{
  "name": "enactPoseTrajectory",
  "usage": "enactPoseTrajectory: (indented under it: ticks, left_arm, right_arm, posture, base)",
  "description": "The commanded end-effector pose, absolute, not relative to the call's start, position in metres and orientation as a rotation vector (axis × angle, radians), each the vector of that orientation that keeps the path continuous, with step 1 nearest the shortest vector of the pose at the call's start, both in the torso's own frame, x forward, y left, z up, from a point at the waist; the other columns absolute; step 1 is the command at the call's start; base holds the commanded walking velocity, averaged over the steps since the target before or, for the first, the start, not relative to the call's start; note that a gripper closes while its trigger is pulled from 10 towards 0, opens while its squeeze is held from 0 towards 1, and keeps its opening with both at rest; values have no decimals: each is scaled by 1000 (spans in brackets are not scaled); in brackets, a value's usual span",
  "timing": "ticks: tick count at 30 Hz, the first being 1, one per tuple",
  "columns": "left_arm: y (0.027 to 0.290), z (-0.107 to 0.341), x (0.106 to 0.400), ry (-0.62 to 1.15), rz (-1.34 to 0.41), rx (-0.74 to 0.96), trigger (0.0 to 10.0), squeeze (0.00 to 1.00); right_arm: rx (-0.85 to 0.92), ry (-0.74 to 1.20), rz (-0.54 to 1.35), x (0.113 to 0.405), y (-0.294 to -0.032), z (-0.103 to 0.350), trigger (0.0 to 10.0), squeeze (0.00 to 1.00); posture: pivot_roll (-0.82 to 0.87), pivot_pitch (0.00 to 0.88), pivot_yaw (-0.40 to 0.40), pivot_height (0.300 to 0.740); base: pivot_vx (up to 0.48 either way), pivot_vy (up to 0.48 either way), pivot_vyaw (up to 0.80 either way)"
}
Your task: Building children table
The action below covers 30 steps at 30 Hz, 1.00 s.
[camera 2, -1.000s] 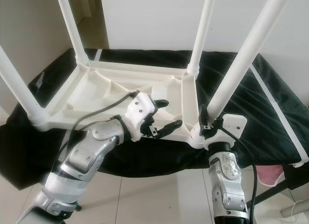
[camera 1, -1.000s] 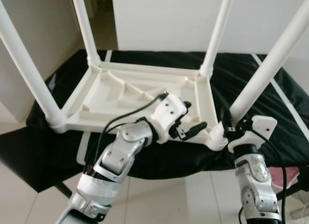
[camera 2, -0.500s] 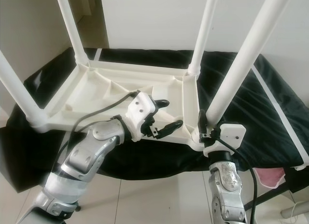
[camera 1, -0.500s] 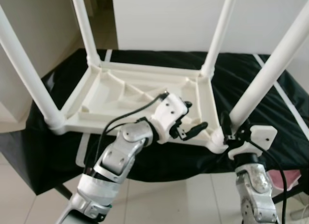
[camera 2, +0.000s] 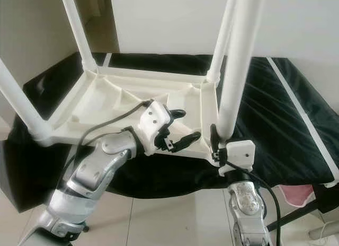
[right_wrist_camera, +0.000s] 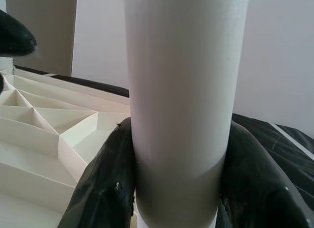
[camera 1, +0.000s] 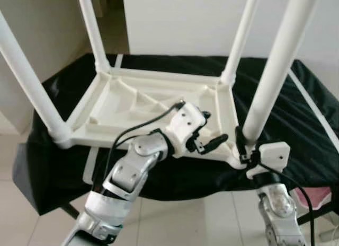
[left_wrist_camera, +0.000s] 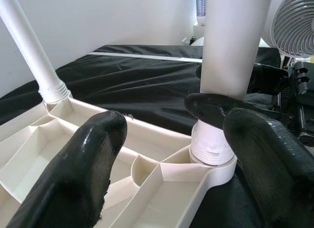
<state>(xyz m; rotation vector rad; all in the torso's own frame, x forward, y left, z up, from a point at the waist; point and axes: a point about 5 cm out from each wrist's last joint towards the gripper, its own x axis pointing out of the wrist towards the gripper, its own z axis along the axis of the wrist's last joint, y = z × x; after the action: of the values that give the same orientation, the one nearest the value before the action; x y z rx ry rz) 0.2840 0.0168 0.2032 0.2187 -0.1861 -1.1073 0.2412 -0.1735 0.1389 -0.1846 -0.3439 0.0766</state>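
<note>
Plastic tabletop, white and ribbed on its underside, lies upside down on a worktop draped in black cloth, with legs standing in all four corner sockets. At the near left corner one leg rises steeply, and two more stand at the far corners. The left pincer hovers over the near right part of the tabletop, its fingers spread wide and holding nothing. Just to its right, the right pincer is closed around the base of the near right leg, fingers pressed against either side just above the socket. A second ago this leg leaned well out to the right; half a second ago the lean was much the same, and now it stands close to upright. That suggests the leg is being straightened and seated in its socket, probably the last joint of the build; whether it is fully home cannot be told.
</note>
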Motion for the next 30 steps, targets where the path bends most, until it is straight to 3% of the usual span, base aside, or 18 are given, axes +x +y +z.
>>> enactPoseTrajectory:
  ticks: [1, 6, 18, 23, 30]
  left_arm:
    - [18, 205, 283, -188, -1109, 216, 10000, 0]
    - [18, 205, 283, -186, -1104, 215, 10000, 0]
    - [21, 206, 284, -185, -1093, 216, 10000, 0]
    - [21, 206, 284, -185, -1093, 217, 10000, 0]
    - [20, 207, 284, -185, -1099, 217, 10000, 0]
  right_arm:
    - [-155, -238, 115, 239, -169, 118, 10000, 0]
    - [38, -166, 107, 243, -168, 114, 10000, 0]
    - [199, -111, 15, 245, -175, 109, 10000, 0]
    - [227, -97, 3, 247, -177, 111, 10000, 0]
    - [129, -140, 141, 250, -181, 126, 10000, 0]
  posture:
    - [-63, 31, -1, 740]
    - [-61, 43, -3, 740]
    - [-56, 54, -2, 740]
    - [-57, 55, 2, 740]
    - [-60, 62, 7, 740]
  base:
    - [0, 0, 0]
    - [0, 0, 0]
    - [0, 0, 0]
    - [0, 0, 0]
    - [0, 0, 0]
